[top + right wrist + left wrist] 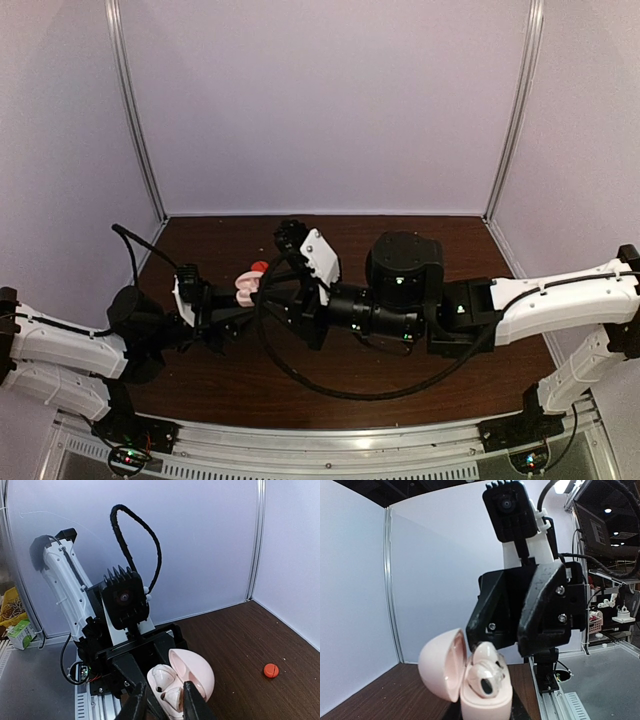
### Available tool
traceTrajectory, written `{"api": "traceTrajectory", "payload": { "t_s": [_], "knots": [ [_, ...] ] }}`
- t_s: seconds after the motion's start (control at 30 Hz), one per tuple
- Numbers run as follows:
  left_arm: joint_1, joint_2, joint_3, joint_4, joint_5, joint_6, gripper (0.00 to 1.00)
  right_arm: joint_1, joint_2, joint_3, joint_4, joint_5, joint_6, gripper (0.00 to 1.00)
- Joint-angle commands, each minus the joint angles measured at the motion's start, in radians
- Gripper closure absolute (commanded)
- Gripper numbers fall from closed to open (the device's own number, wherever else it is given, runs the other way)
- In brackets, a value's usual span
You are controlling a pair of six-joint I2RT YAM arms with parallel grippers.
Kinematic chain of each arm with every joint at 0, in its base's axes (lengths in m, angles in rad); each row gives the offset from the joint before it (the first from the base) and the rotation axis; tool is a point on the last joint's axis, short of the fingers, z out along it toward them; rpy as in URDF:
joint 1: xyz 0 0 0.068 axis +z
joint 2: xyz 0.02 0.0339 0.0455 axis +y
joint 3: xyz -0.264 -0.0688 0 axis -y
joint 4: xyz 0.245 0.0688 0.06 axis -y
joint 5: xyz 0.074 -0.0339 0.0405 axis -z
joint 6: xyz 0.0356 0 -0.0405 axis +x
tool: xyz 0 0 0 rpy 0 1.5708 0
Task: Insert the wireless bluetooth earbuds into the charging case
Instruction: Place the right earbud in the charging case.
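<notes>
I see that my left gripper is closed on the pale pink round plastic charging case and holds it up off the dark brown wooden table. I judge this is so that the other arm can reach it from the front. The lid stands open on the side away from my right gripper, so the wells stay free for its fingers. A white stemmed earbud stands in the case directly under the right fingertips and is not fully down. The right jaws are set narrow, one on each side of this earbud, but I cannot tell if they pinch it or only guide it. In the right wrist view, a second earbud seems to sit beside the first one. A small red-orange round piece lies on the table, well apart from both tools, on the left of the right gripper. I believe the step in hand is seating the earbud, and a skewed push could tip it out.
</notes>
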Motion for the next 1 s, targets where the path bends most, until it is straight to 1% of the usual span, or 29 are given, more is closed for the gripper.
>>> {"api": "traceTrajectory", "payload": {
  "t_s": [0.0, 0.2, 0.43, 0.53, 0.67, 0.77, 0.83, 0.97],
  "knots": [
    [-0.003, -0.014, 0.026, 0.086, -0.007, 0.004, 1.0, -0.007, -0.007, -0.02, -0.049, 0.034, 0.016, 0.74],
    [-0.003, -0.018, 0.022, 0.071, -0.002, 0.004, 1.0, -0.008, -0.035, -0.001, -0.085, 0.057, -0.004, 0.68],
    [-0.003, -0.017, 0.022, 0.033, 0.003, 0.009, 1.0, -0.008, -0.125, -0.019, -0.096, 0.033, -0.042, 0.56],
    [-0.004, -0.019, 0.03, -0.007, 0.0, 0.012, 1.0, -0.007, -0.159, -0.019, -0.116, 0.038, -0.072, 0.53],
    [-0.003, -0.028, 0.061, -0.098, 0.015, 0.027, 1.0, -0.014, -0.21, -0.039, -0.121, 0.069, -0.099, 0.46],
    [-0.003, -0.04, 0.08, -0.17, 0.03, 0.045, 1.0, -0.033, -0.227, -0.046, -0.137, 0.062, -0.077, 0.41],
    [-0.004, -0.057, 0.106, -0.263, 0.041, 0.078, 1.0, -0.064, -0.227, -0.046, -0.151, 0.016, -0.036, 0.35],
    [-0.003, -0.077, 0.187, -0.51, 0.035, 0.135, 1.0, -0.143, -0.215, -0.056, -0.158, -0.157, 0.047, 0.3]
  ]
}}
